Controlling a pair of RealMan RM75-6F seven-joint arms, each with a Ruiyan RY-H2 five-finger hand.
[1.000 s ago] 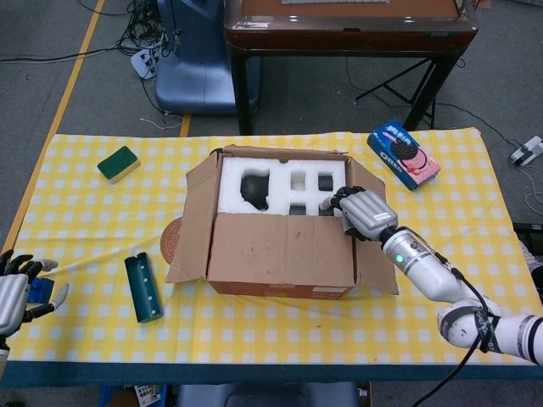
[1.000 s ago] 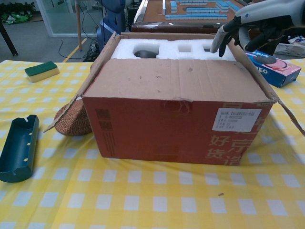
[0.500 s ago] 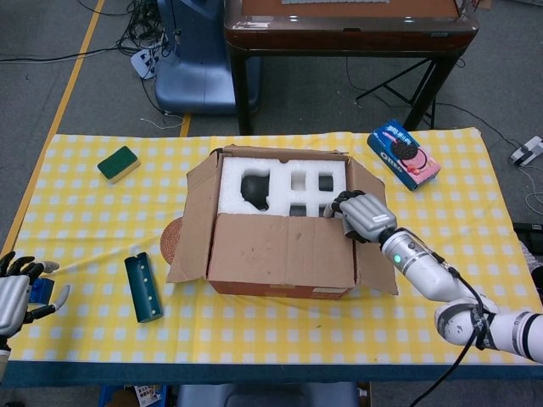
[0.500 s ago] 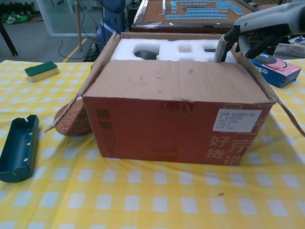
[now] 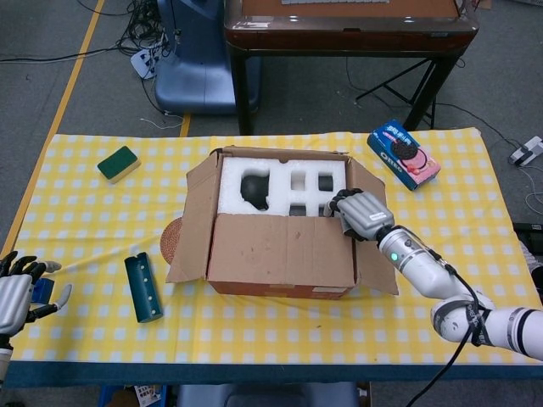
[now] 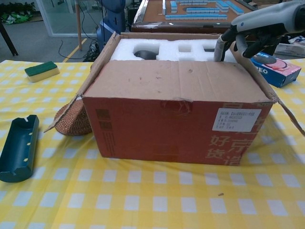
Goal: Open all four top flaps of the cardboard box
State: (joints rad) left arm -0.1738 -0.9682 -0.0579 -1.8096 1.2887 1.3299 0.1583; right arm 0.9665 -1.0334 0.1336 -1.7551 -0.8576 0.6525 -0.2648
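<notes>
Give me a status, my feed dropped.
Right hand at cardboard box right corner, fingers on foam. Left hand open, idle at table edge. Front flap not folded out. Nothing blocking.

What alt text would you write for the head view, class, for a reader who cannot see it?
A cardboard box sits on a yellow checked table, white foam showing inside, and the right hand rests at its right edge. The left hand waits at the table's near-left corner.
</notes>
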